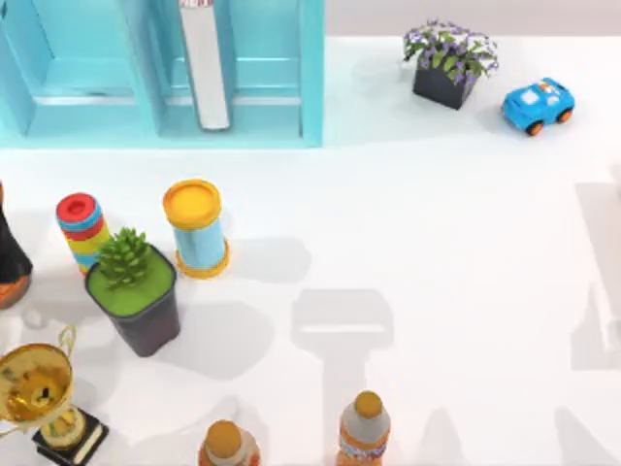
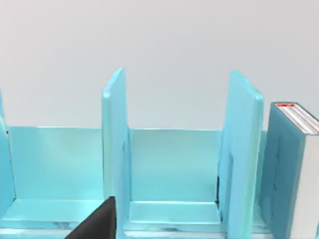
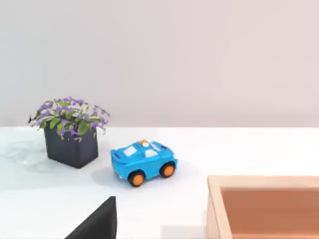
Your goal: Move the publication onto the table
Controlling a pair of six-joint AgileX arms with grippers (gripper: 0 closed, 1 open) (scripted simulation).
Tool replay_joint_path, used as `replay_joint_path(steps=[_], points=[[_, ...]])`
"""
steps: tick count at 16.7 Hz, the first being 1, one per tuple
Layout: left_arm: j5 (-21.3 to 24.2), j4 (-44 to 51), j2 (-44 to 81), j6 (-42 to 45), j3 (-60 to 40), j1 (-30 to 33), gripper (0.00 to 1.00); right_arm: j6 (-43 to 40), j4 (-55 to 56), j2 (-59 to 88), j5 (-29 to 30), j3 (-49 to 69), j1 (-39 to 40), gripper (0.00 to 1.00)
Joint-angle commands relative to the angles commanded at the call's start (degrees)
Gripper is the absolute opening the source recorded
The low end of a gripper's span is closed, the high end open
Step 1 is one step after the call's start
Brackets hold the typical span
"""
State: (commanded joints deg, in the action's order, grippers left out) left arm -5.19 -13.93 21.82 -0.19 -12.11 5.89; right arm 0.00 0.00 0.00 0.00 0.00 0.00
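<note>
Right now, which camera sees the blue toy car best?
The right wrist view: the toy car shows side-on, with windows and orange wheels, beside the flower pot. The top view shows it from above, at the table's far right.

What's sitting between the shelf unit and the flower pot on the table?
Nothing: in the top view, bare table separates the shelf unit from the flower pot.

A rendered tabletop test scene: a plain white table (image 1: 437, 243) with assorted props around a light-blue shelf unit (image 1: 272, 107), against a blank grey wall.
</note>
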Motion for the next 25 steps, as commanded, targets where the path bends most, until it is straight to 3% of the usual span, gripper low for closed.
replay_joint_path(steps=[10, 14, 18, 25], points=[[-11.01, -27.27, 65.59, -1.9, -23.92, 13.45, 1.0, 0.0, 0.0, 0.0, 0.0, 0.0, 0.0, 1.0], [-14.17, -36.14, 84.29, -2.84, -31.76, 17.76, 1.0, 0.0, 0.0, 0.0, 0.0, 0.0, 0.0, 1.0], [-15.86, -41.18, 93.31, -3.38, -35.77, 19.56, 1.0, 0.0, 0.0, 0.0, 0.0, 0.0, 0.0, 1.0], [-15.91, -41.44, 94.04, -3.41, -35.96, 19.38, 1.0, 0.0, 0.0, 0.0, 0.0, 0.0, 0.0, 1.0]])
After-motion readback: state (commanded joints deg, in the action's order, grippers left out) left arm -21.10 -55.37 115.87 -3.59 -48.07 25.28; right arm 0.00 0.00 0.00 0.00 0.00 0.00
